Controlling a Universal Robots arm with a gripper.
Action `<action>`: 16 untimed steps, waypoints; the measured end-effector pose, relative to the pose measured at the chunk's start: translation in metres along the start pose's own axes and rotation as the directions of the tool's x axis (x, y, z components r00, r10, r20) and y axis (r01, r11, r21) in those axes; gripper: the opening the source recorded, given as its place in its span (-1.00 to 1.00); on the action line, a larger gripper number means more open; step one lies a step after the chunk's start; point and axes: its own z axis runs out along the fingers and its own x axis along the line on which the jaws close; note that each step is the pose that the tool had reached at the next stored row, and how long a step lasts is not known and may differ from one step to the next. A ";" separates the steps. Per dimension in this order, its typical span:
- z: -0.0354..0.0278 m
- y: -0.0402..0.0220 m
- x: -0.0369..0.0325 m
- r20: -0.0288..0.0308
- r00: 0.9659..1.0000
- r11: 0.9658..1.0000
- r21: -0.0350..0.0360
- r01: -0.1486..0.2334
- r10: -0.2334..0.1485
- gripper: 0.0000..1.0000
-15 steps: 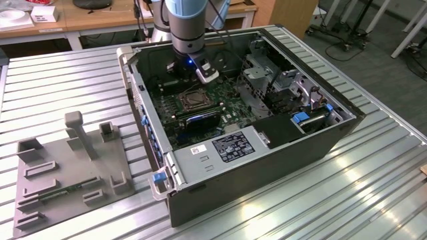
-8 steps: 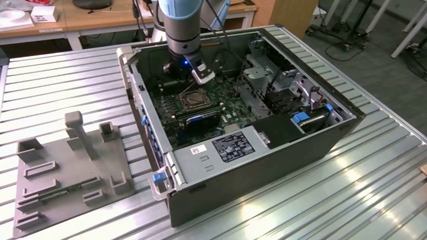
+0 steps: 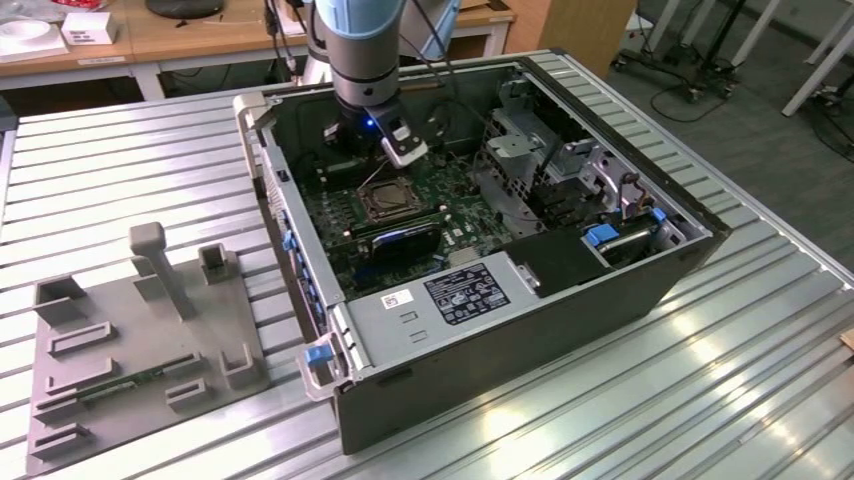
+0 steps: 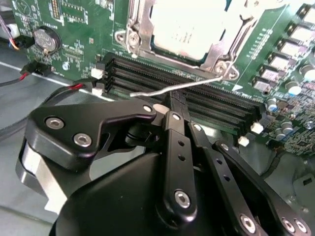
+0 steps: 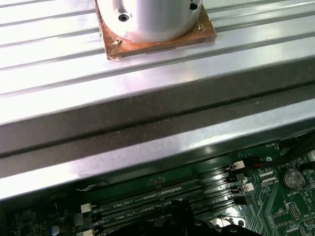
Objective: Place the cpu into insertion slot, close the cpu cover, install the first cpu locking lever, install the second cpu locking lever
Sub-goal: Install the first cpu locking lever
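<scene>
The black gripper has its jaws drawn together, tips touching the thin silver wire locking lever (pinched or merely pressed, unclear). The grey arm reaches down into the open computer case. The pale square cpu lies in the silver-rimmed insertion slot under the silver frame cpu cover.

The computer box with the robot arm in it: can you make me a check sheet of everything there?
Surface: ribbed metal table, carrying the open computer case.
Job's things: cpu lies in the insertion slot; cpu cover lies flat around it; one thin locking lever sticks out over the black memory slots.
Clutter: grey holder tray on the table, at the exterior view's left.
Claw: claw is down inside the case, its tip right by that lever.
Cables: red and black wires beside the green board.
Surroundings: wooden desk with white boxes; wheeled stands on the floor.
</scene>
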 end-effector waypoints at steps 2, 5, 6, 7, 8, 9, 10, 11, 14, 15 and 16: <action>-0.0015 0.0006 0.0003 -0.002 1.000 1.000 -0.009 -0.002 0.002 -0.79; -0.0063 0.0023 0.0000 -0.004 1.000 1.000 -0.017 -0.003 0.003 -0.79; -0.0074 0.0027 -0.0002 -0.004 1.000 1.000 -0.017 -0.003 0.003 -0.79; -0.0082 0.0027 -0.0004 -0.004 1.000 1.000 -0.017 -0.003 0.003 -0.79; -0.0088 0.0023 -0.0006 -0.004 1.000 1.000 -0.017 -0.003 0.003 -0.79; -0.0094 0.0016 -0.0009 -0.004 1.000 1.000 -0.017 -0.003 0.003 -0.79; -0.0100 0.0009 -0.0013 -0.004 1.000 1.000 -0.017 -0.004 0.003 -0.79; -0.0105 -0.0001 -0.0017 -0.004 1.000 1.000 -0.017 -0.004 0.004 -0.79; -0.0117 -0.0029 -0.0032 -0.004 1.000 1.000 -0.017 -0.004 0.004 -0.79; -0.0118 -0.0035 -0.0039 -0.004 1.000 1.000 -0.017 -0.004 0.004 -0.79; -0.0119 -0.0038 -0.0047 -0.005 1.000 1.000 -0.017 -0.004 0.004 -0.79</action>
